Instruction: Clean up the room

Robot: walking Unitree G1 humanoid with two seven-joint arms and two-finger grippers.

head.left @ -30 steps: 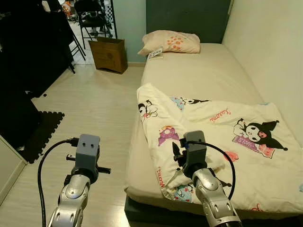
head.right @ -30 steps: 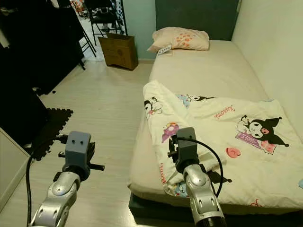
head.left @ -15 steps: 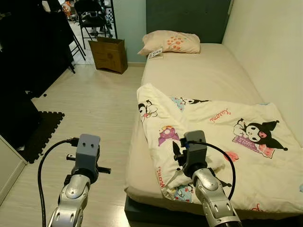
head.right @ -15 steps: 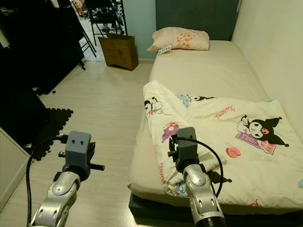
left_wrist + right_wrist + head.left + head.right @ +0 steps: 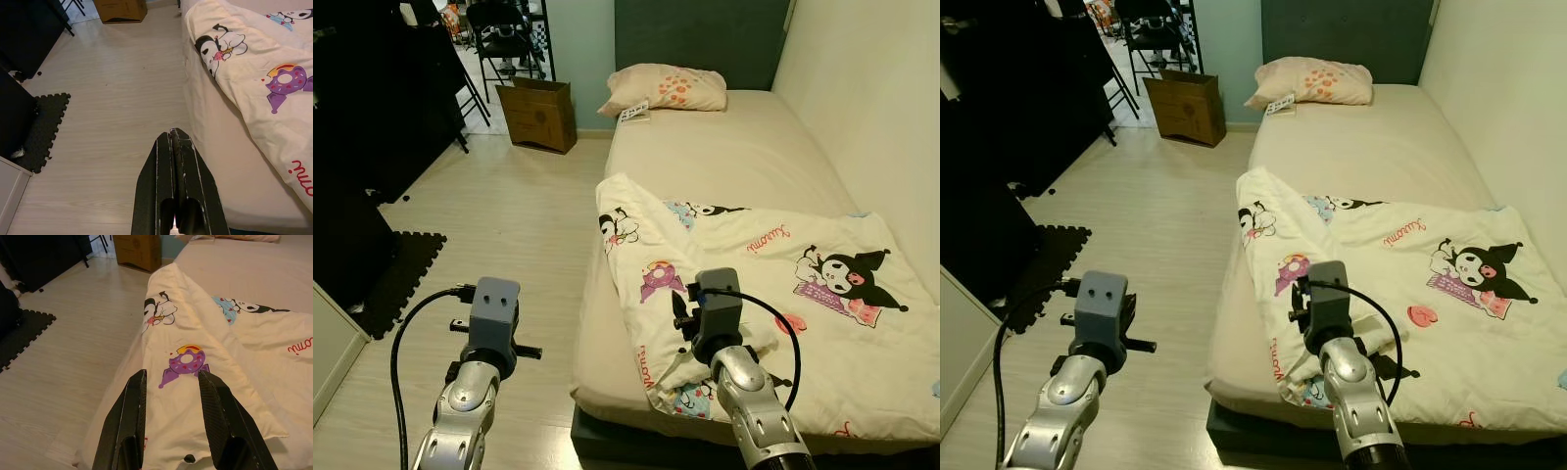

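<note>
right end effector spread wide, empty, hovering over the cartoon blanket on the bed; left end effector pinched together, empty, above the floor.

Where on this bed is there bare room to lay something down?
The bare mattress is free between the pillow at the headboard and the rumpled cartoon blanket. A narrow strip of sheet also runs along the floor-side edge beside the blanket. The near half is crowded: the blanket covers it, with the open right gripper over its fold.
</note>
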